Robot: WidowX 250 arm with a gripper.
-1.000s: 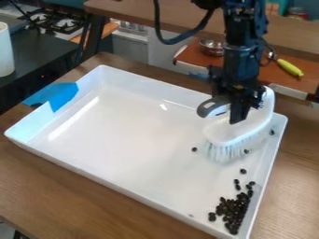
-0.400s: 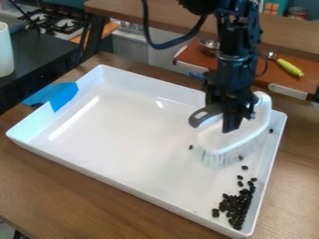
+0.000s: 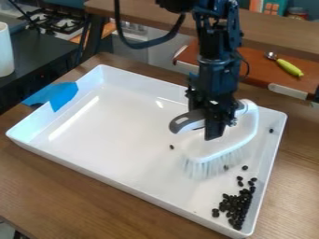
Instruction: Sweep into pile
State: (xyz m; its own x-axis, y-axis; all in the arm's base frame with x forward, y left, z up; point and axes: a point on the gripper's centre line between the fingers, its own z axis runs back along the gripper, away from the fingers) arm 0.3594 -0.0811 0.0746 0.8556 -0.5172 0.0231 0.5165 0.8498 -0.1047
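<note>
Ideally, the bristles should land beyond the stray bean (image 3: 172, 147), on its side away from the pile (image 3: 235, 205), then push low and slow towards the tray's (image 3: 124, 184) near right corner, where that pile lies; a quick flick could scatter it. The pincer (image 3: 216, 132) is clenched round the handle of the brush (image 3: 218, 148), towards the tray's right edge, its fingers apparently parted only by the handle's thickness.
</note>
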